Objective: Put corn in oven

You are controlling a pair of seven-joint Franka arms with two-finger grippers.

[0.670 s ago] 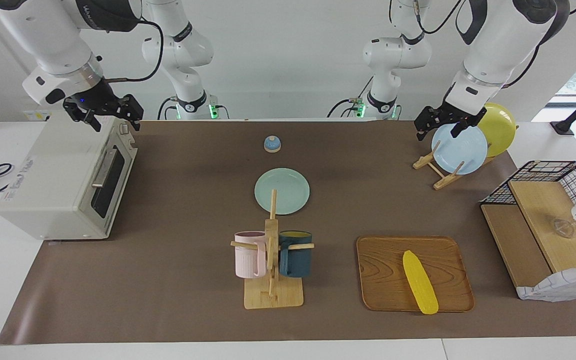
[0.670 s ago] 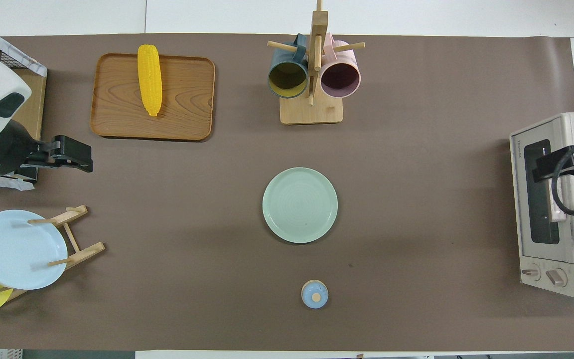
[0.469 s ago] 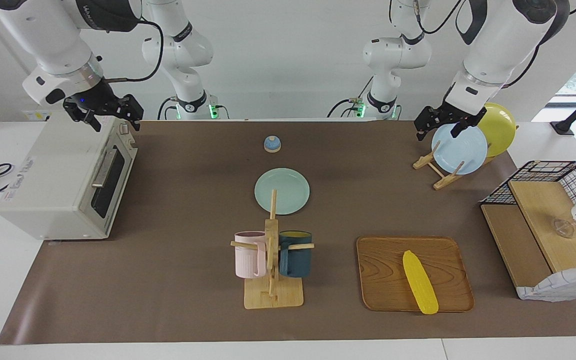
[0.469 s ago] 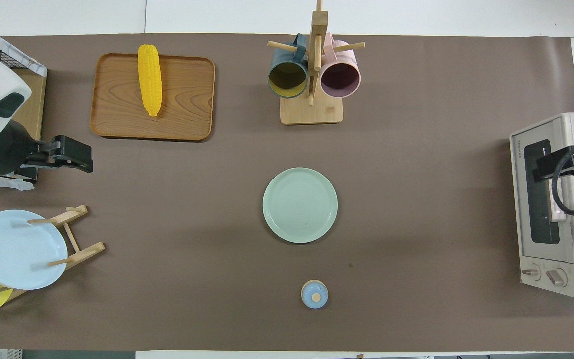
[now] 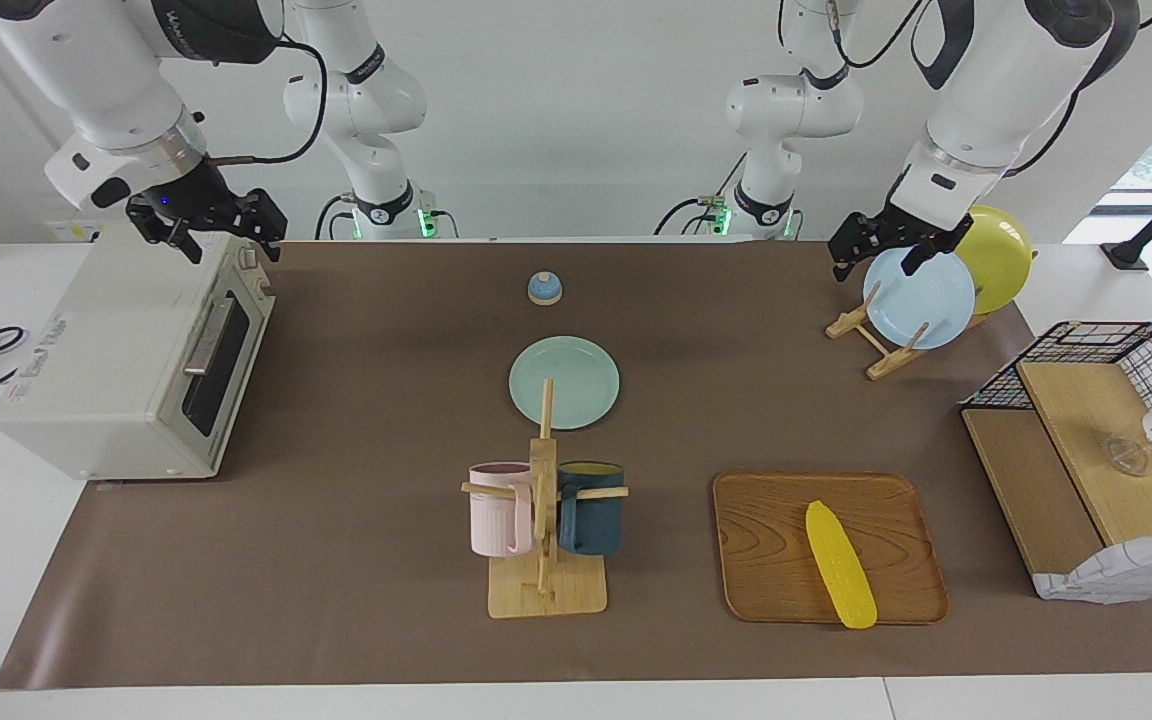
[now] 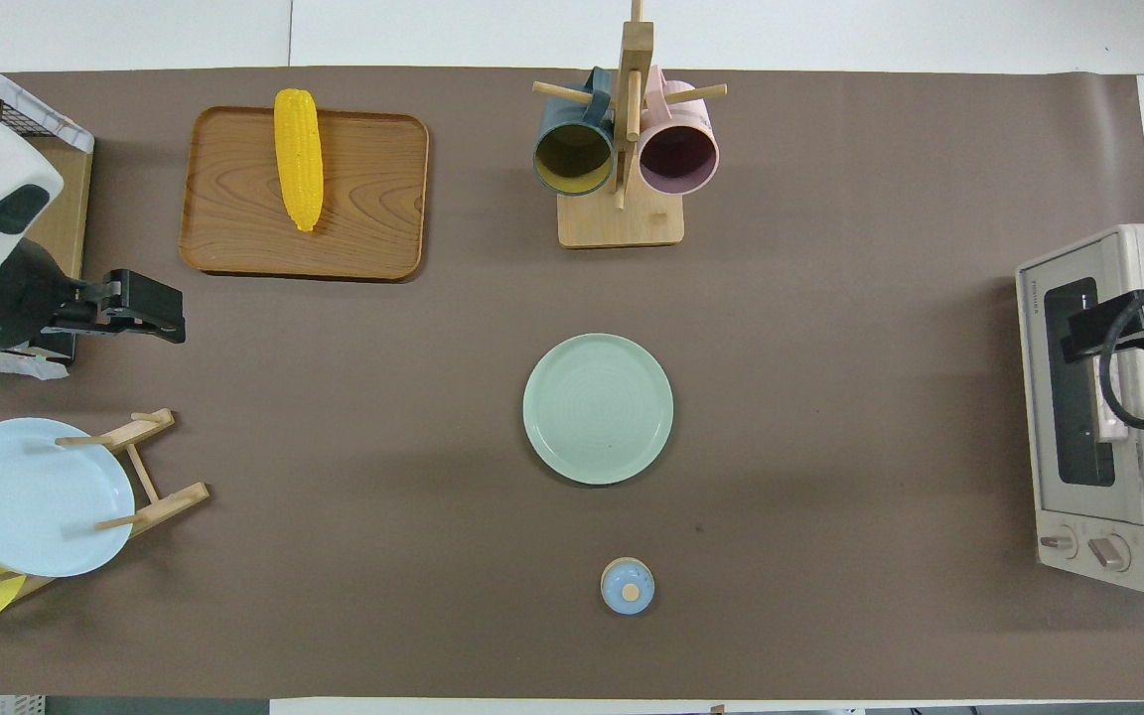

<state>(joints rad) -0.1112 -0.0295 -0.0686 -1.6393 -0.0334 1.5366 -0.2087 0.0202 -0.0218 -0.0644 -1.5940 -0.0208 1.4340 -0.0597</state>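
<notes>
Inspection runs across the facing view. The oven (image 5: 131,355) sits at the right arm's end of the table (image 5: 356,560), door closed. The right gripper (image 5: 226,240) hangs over the oven's top, fingers spread and holding nothing; against the earlier frames it shows no more than a trace of shift. Near the table's middle a bell (image 5: 544,288) lies close to the robots' edge, then a green plate (image 5: 564,382), then a mug rack (image 5: 544,520) carrying a pink mug (image 5: 499,508) and a dark blue mug (image 5: 591,506), none displaced. A tray (image 5: 828,547) lies toward the edge farthest from the robots, at the left arm's end; the corn (image 5: 839,564) rests on it at a slant, one tip reaching the tray's rim farthest from the robots, exactly as before. The left gripper (image 5: 881,250) hangs between the tray and the plate stand (image 5: 871,335) near the corner by the left arm's base, fingers spread and empty, in unchanged position. The stand holds a blue plate (image 5: 919,297) and a yellow plate (image 5: 996,258). A wire basket (image 5: 1101,345) stands at the table's end, untouched.
</notes>
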